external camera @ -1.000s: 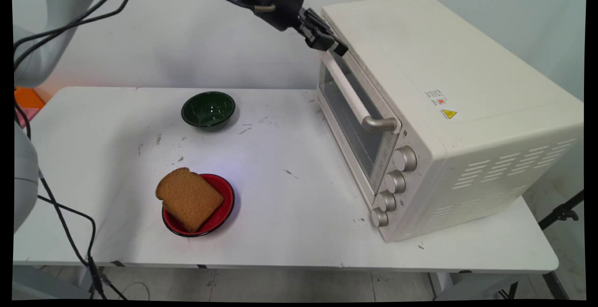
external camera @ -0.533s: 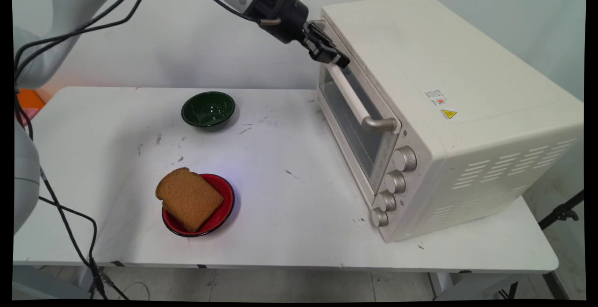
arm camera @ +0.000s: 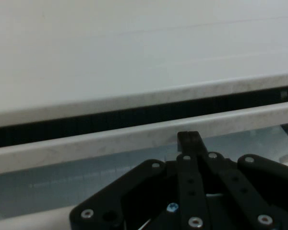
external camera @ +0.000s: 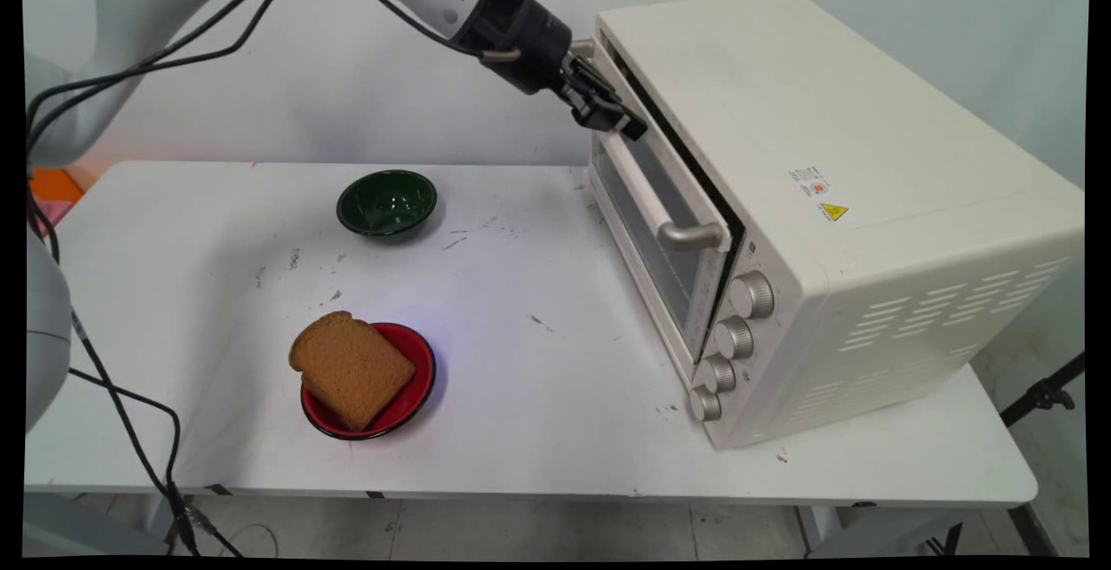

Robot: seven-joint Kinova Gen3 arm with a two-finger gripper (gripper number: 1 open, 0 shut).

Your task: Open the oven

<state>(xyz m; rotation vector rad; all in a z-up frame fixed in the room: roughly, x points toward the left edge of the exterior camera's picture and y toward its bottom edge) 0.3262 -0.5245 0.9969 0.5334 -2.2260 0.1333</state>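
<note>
Pinched narrow at the gripper [external camera: 632, 126], tips hooked behind the handle of the oven door [external camera: 649, 245], ajar by a dark slit. Could slip off so thin a hold, or drag the toaster oven [external camera: 825, 119] along the table [external camera: 538, 379].

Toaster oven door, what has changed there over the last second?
The claw, behind the handle of the oven door, dropped slightly and pulled it ajar: a dark gap now shows along the door's top. The handle tilted outward with it. Green bowl, toast and red plate stayed put.
</note>
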